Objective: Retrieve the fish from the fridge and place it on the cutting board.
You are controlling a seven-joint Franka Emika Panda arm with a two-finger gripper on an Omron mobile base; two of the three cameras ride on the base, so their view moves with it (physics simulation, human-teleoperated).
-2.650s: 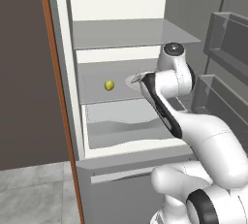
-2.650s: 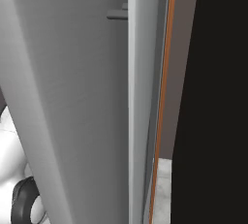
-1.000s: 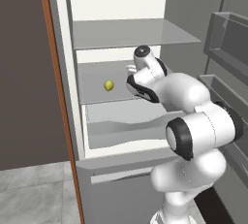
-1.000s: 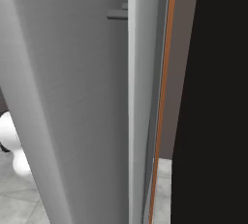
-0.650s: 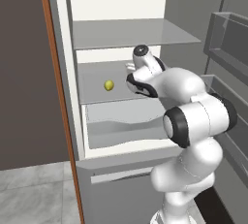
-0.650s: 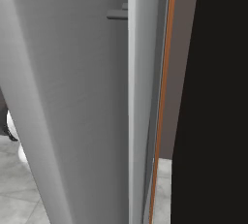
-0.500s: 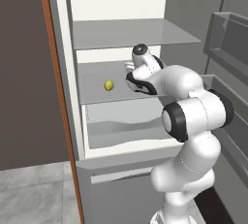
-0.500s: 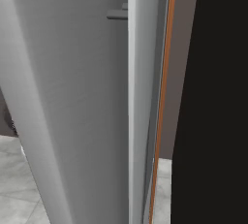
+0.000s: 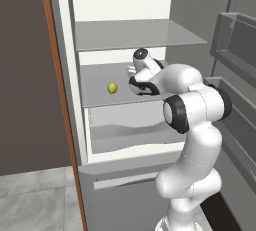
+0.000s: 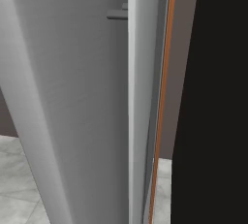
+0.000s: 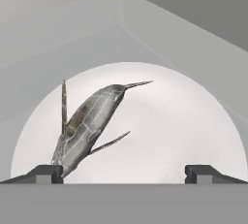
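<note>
The fridge stands open, and my arm reaches onto its middle shelf. In the hand view the fish, thin and silvery-grey, lies on a white round plate, its pointed snout aimed up and right. My gripper is open just short of it. The left fingertip is beside the fish's tail end, and the other fingertip stands far to the right. In the left base view the hand sits over the back of that shelf. The cutting board is out of view.
A small yellow-green fruit lies on the same shelf, left of the hand. Below is a pale drawer; another glass shelf is close above. Door bins jut out at the right. The right base view faces the grey door's handle.
The hand has held at the middle shelf while the elbow folded closer to the fridge. The white arm part has left the right base view. The jaws stayed open.
</note>
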